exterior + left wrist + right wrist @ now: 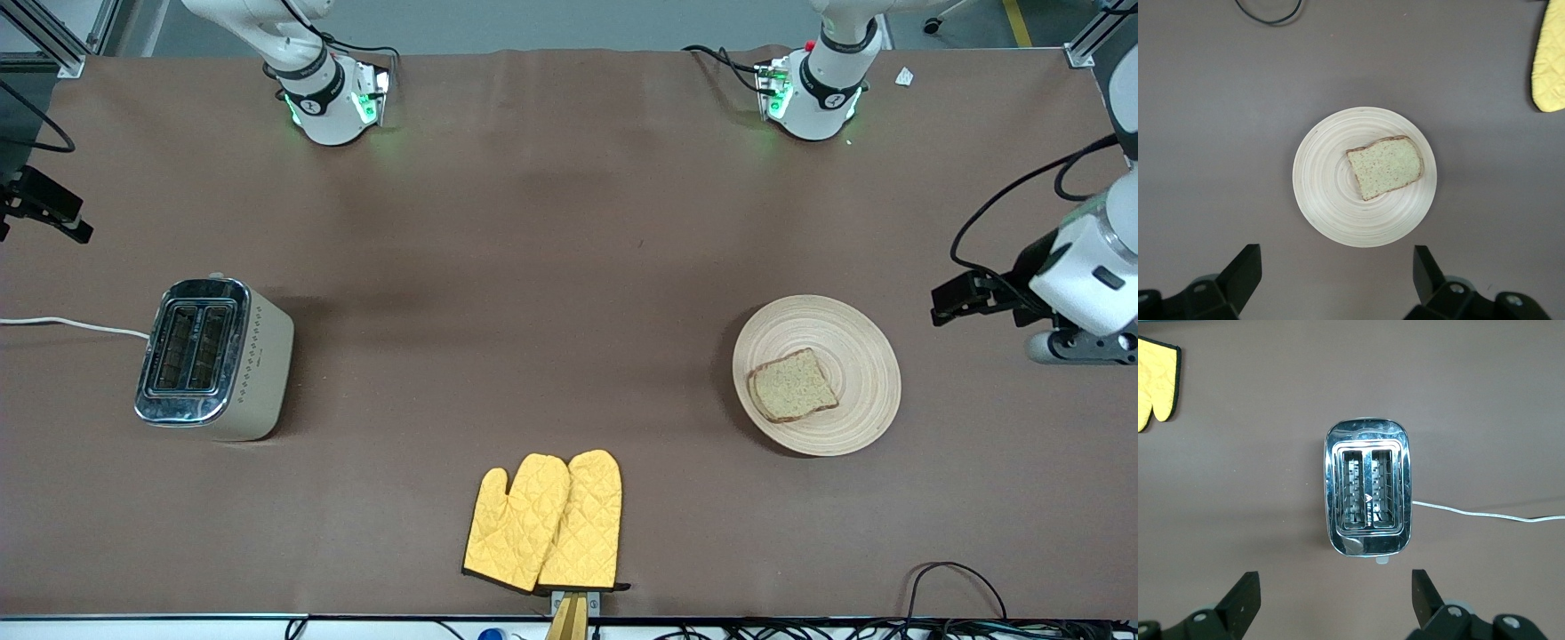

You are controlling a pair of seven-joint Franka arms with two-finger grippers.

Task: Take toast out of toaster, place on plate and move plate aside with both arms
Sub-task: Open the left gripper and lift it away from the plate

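— Both tools first: where are they?

— My left tool [1335, 280] hangs high over the counter [551, 267] at the left arm's end, just beside the plate [858, 356], and its fingers [1245, 270] are spread wide with nothing between them. My right tool [1331, 603] hangs over the counter at the right arm's end, above the toaster [213, 360], and its fingers [1245, 597] are spread wide as well, gripping nothing.

— And the toast?

— The toast [793, 387] lies flat on the plate, off centre, toward the rim that faces the front camera and the oven mitts [547, 524]. The plate rests on the counter toward my left arm's end.

— What else is on the counter?

— The toaster stands toward my right arm's end, both slots [1367, 489] showing only their wire racks, a white cord [71, 324] trailing from it. The two yellow mitts lie side by side, overlapping, at the edge nearest the front camera, between toaster and plate.
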